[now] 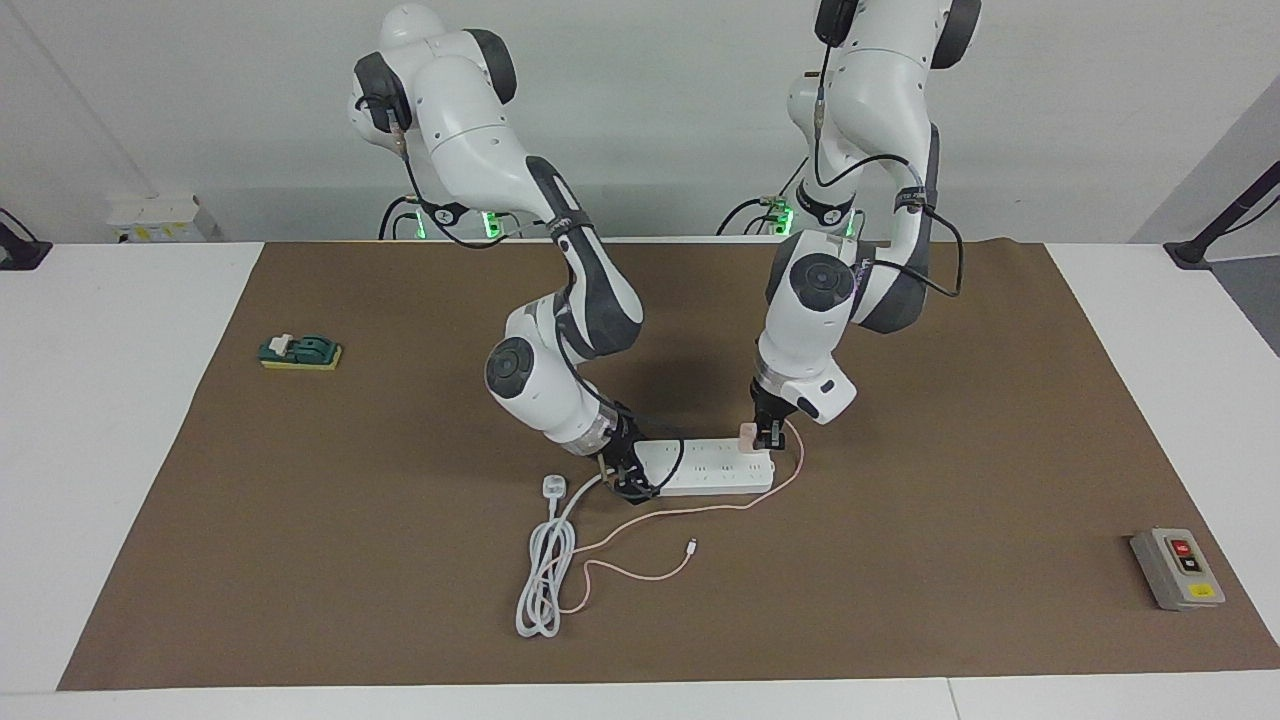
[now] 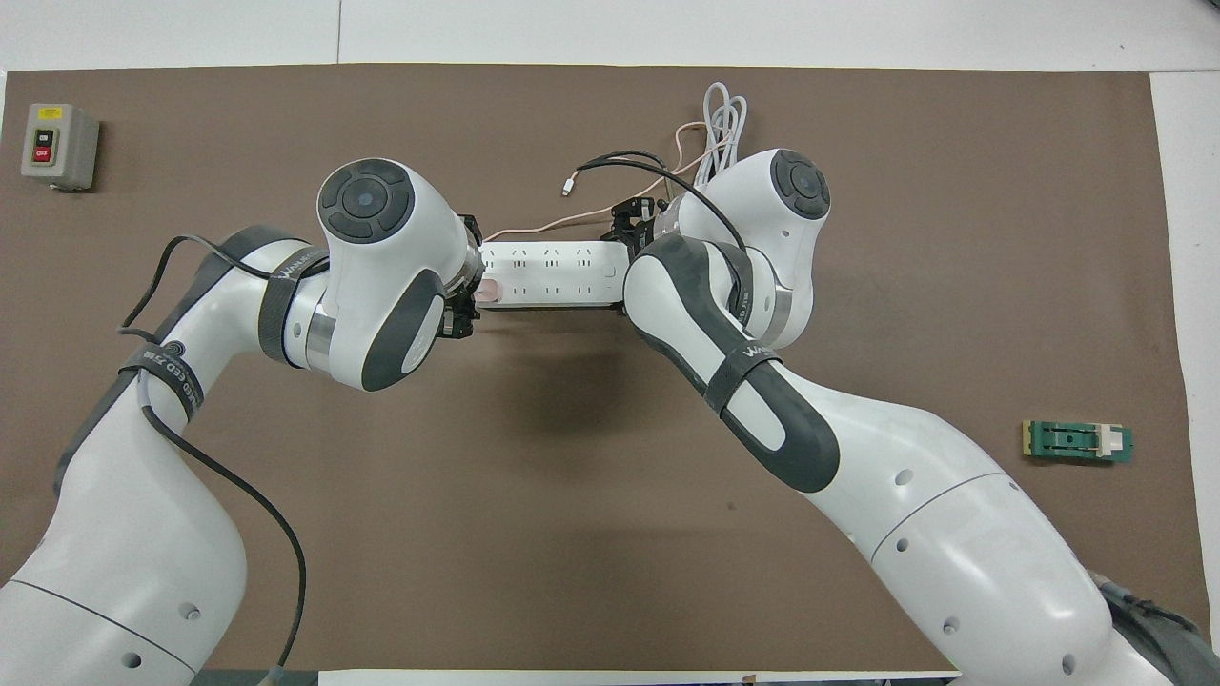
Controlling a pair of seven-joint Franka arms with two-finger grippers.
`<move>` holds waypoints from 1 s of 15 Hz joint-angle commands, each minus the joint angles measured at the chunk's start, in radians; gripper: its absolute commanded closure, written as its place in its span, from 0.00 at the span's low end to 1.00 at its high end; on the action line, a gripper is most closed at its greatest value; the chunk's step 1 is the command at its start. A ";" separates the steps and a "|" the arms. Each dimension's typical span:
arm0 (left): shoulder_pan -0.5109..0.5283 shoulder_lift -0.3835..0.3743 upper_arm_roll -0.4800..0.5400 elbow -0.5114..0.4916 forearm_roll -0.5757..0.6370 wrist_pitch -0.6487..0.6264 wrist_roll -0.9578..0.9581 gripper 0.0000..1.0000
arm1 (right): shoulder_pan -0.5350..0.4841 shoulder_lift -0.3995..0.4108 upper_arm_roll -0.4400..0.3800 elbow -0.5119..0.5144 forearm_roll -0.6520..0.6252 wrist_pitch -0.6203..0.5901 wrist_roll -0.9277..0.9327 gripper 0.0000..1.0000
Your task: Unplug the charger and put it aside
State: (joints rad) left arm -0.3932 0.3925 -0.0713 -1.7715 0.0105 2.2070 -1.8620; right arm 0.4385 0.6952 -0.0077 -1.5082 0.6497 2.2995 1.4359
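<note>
One charger (image 1: 748,434), a small pale-pink cube, sits just right of centre in the facing view, still plugged into the end of the white power strip (image 1: 705,468). The left gripper (image 1: 768,436) has its fingers pinched on it from above. Its thin pink cable (image 1: 690,510) loops down toward the lower middle of the frame, beside a coiled white cord (image 1: 542,580). At the strip's other end the right gripper (image 1: 625,478) grips it across its width, a finger on each side. So the grasp looks made and the strip braced, while the pull-out and the setting aside remain. A grey switch box (image 1: 1177,568) lies lower right, a green block (image 1: 300,352) left of centre.
</note>
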 commanded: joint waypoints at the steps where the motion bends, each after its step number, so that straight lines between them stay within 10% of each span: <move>1: -0.030 -0.006 0.011 -0.023 -0.004 0.025 -0.011 1.00 | -0.024 0.024 0.008 0.016 0.025 0.043 -0.071 1.00; 15: -0.029 -0.009 0.013 -0.003 -0.001 -0.027 0.003 1.00 | -0.032 0.027 0.008 0.017 0.025 0.034 -0.078 1.00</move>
State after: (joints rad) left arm -0.3991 0.3924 -0.0663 -1.7708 0.0109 2.2064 -1.8620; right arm 0.4354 0.6957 -0.0057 -1.5082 0.6538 2.2980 1.4317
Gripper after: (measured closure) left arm 0.678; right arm 0.057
